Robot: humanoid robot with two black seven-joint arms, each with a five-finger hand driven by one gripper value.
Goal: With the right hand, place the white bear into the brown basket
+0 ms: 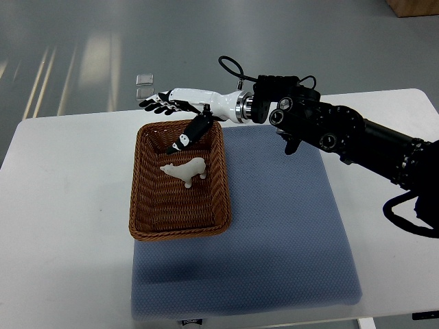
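A small white bear [184,170] lies inside the brown wicker basket [145,219], toward its far half. My right hand [173,113] reaches in from the right, above the basket's far rim. Its fingers are spread flat, and the thumb [190,135] points down toward the bear without touching it. The hand holds nothing. The left arm is out of view.
The basket rests on the left edge of a blue-grey mat [274,226] on a white table [62,226]. A small clear object [143,83] lies on the floor beyond the table's far edge. The black right arm [343,133] crosses over the mat's far right.
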